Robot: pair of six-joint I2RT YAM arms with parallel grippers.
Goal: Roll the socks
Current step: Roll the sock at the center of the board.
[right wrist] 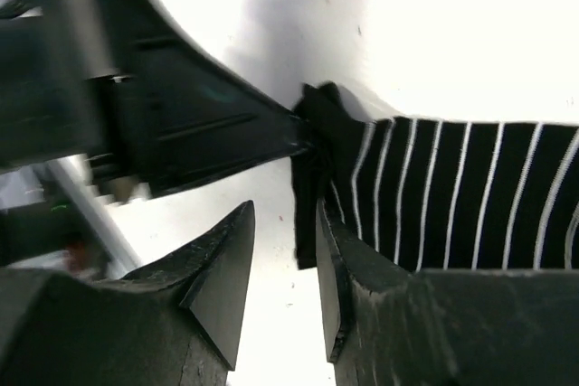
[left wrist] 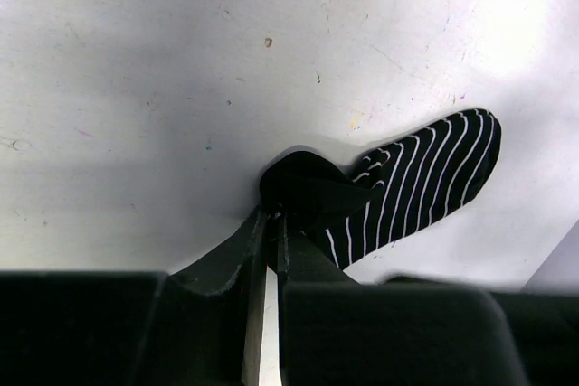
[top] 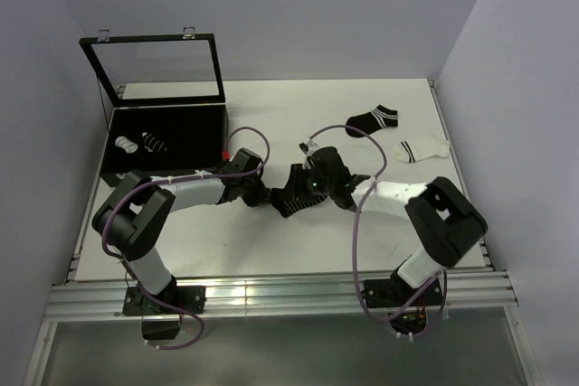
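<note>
— Where the top camera gives only a dark knot at the middle of the desk point(top: 271, 115), my wrist cameras sort it out. My left fingers point(left wrist: 270, 216) are pressed together on the black cuff of the black striped sock point(left wrist: 412, 187). The sock lies flat on the white surface, its toe pointing away from them.

— And your right?

— From the right wrist I see my right fingers point(right wrist: 283, 214) spread, with bare desk showing between them. A loose flap of the cuff hangs into that gap, just beside one finger and not pinched. Only this view shows both pairs at once: the left tips come in from the side and nip the cuff just beyond my right tips.

— What shows from above alone?

— The other socks. A black sock with white stripes point(top: 373, 120) and a white sock with black stripes point(top: 421, 147) lie flat near the far right corner. They are just beside each other and well apart from my fingers. On the left stands a black case point(top: 181, 165) with its lid point(top: 158, 70) propped up. Inside it a white bundle point(top: 127, 144) and a dark bundle point(top: 156, 143) sit side by side.

— Anything in the way?

— My own arms. From above, the right wrist covers most of the sock I hold, and purple cables point(top: 357, 223) loop over both forearms.
</note>
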